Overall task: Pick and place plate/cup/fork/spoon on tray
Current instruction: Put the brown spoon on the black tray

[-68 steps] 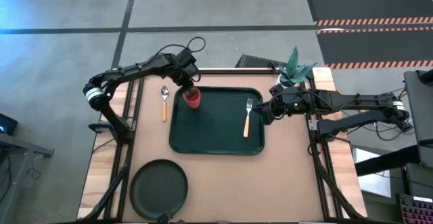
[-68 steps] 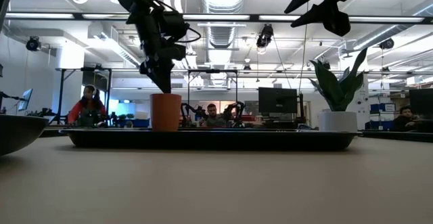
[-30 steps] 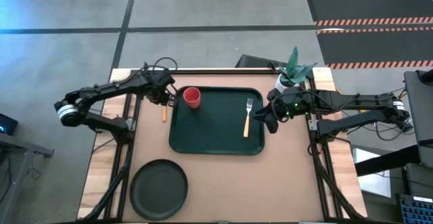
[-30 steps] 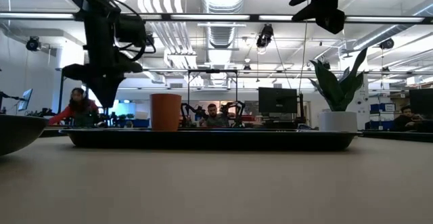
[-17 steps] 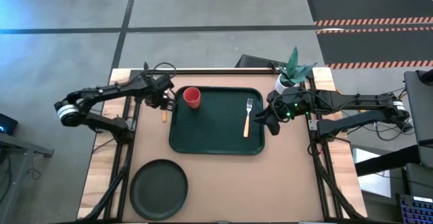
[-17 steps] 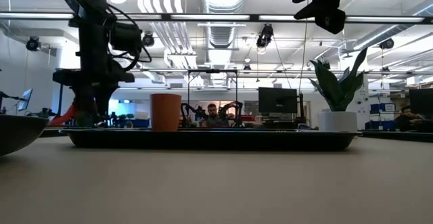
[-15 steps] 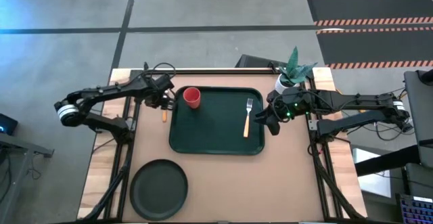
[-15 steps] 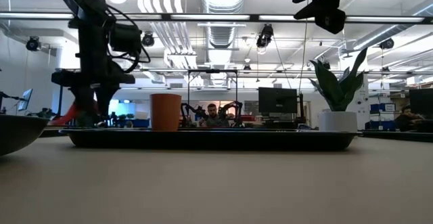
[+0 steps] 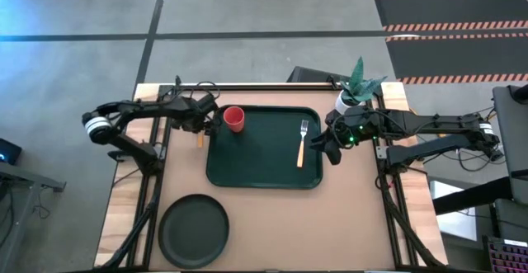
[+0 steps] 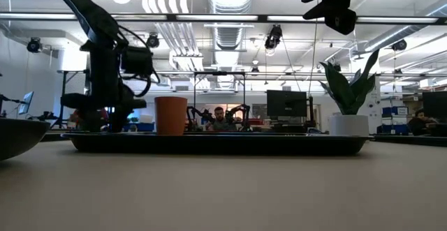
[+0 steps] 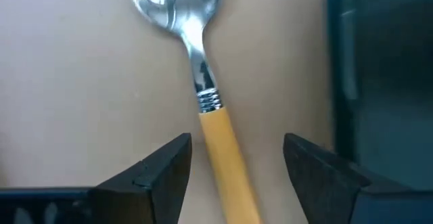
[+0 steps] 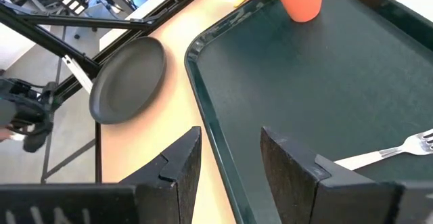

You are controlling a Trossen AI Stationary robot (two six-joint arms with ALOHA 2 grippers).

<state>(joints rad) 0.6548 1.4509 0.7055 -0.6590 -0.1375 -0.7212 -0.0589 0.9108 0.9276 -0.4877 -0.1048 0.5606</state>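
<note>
Your left gripper (image 11: 233,166) dropped lower over spoon (image 11: 196,82), fingers now spread wide, one each side of orange handle. Spoon lies on table (image 9: 272,215), just beside tray (image 9: 264,170). Cup (image 9: 234,118) and fork (image 9: 302,143) sit on tray. Plate (image 9: 194,230) rests near table's front. Your right gripper (image 12: 230,166) hovers over tray's right edge, fingers apart, holding nothing.

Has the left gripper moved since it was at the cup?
Yes. The left gripper went off the tray, away from the cup, to the spoon.
</note>
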